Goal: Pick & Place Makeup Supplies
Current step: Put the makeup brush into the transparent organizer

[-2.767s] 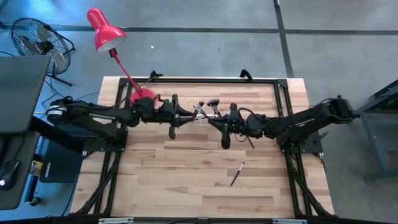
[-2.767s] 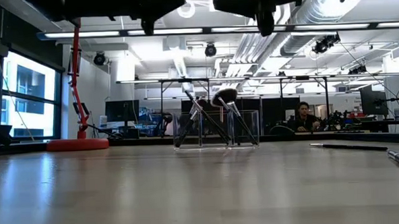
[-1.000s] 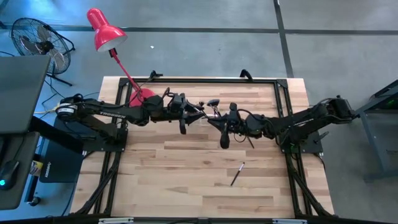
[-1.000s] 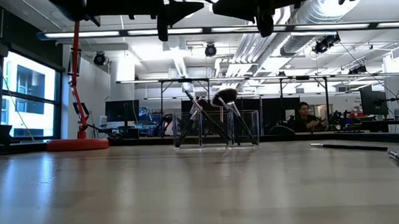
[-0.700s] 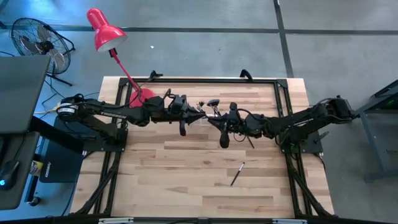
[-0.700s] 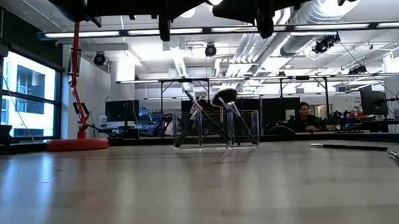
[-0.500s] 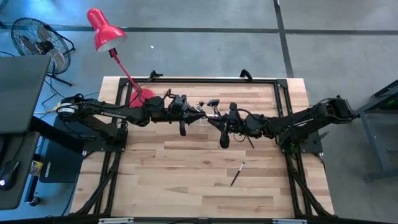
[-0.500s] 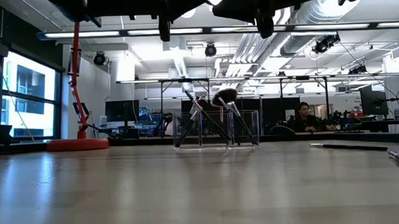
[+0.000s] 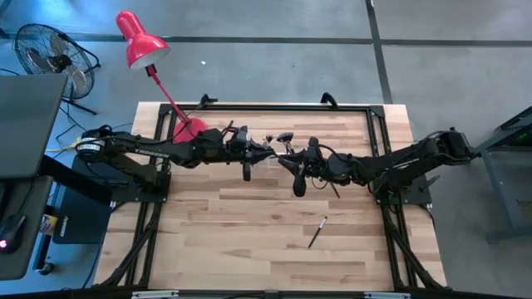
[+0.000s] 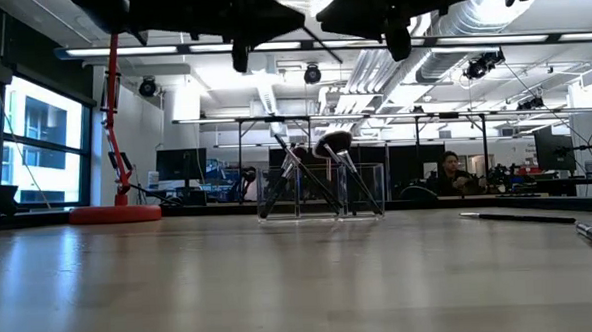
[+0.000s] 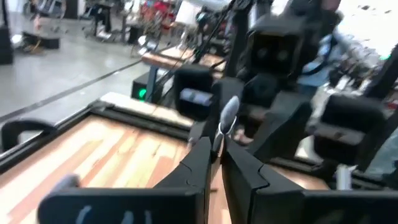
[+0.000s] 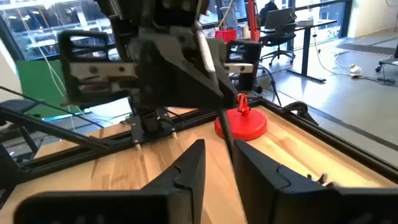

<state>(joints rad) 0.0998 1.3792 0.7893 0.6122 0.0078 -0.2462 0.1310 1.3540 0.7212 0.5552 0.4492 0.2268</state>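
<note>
High view: the left gripper and right gripper meet above the holder; one liner lies well in front of the right gripper.

Left wrist view: closed on a silvery brush.

Right wrist view: part open around a dark brush. Most look placed.

Both arms hover mid-table, left gripper and right gripper fingers nearly closed, facing each other.

You see the small clear plastic holder at the table's far middle, between both grippers; one thin dark liner lies nearer, to the right.
</note>
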